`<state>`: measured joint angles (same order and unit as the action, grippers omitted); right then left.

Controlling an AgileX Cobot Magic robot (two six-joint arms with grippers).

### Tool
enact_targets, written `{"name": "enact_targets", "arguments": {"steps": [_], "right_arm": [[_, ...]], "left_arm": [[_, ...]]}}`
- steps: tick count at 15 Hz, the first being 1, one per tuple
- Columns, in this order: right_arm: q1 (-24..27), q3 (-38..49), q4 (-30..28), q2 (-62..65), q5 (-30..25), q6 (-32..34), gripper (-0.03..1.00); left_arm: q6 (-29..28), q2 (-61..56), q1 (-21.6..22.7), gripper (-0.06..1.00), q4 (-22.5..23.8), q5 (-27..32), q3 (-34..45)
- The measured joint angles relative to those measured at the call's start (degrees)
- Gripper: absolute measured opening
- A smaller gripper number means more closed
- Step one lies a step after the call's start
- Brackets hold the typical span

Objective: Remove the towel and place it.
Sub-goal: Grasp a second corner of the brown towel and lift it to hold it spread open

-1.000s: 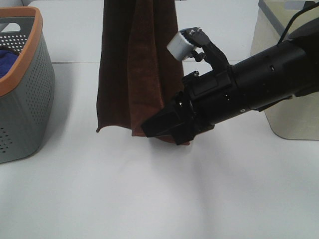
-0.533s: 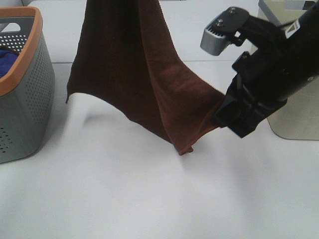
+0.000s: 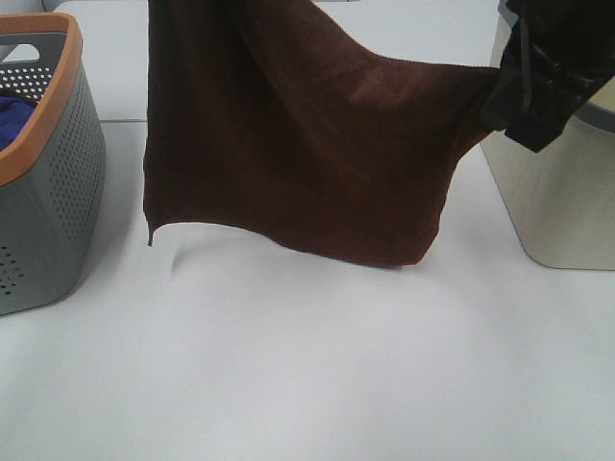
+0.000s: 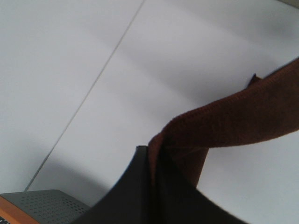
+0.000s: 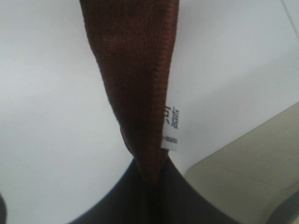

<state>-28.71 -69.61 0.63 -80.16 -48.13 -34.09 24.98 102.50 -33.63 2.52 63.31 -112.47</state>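
The dark brown towel (image 3: 298, 144) hangs spread out above the white table, its lower hem just over the surface. My right gripper (image 3: 495, 96) is shut on its right corner, at the upper right of the high view. In the right wrist view the fingers pinch the towel (image 5: 138, 74) at the corner with the white label (image 5: 171, 130). My left gripper is above the top edge of the high view. In the left wrist view it (image 4: 152, 156) is shut on another corner of the towel (image 4: 233, 123).
A grey perforated basket with an orange rim (image 3: 48, 173) stands at the left, with a blue cloth (image 3: 12, 115) inside. A beige bin (image 3: 562, 182) stands at the right, under my right arm. The white table (image 3: 307, 365) lies below.
My right gripper has pulled the towel's corner up and to the right. The towel has gone from a narrow hanging fold to a wide spread sheet.
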Motion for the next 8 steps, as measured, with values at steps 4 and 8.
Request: {"name": "enact_targets", "arguments": {"steps": [4, 8], "right_arm": [[0.00, -0.17, -12.55, -4.01, 15.36, 0.69, 0.02], [0.23, -0.63, -28.02, -9.63, 35.01, 1.49, 0.02]], "left_arm": [[-5.96, 2.69, 3.90, 0.00, 1.32, -11.29, 0.00], [-8.02, 7.96, 8.48, 0.00, 1.95, -24.75, 0.00]]}}
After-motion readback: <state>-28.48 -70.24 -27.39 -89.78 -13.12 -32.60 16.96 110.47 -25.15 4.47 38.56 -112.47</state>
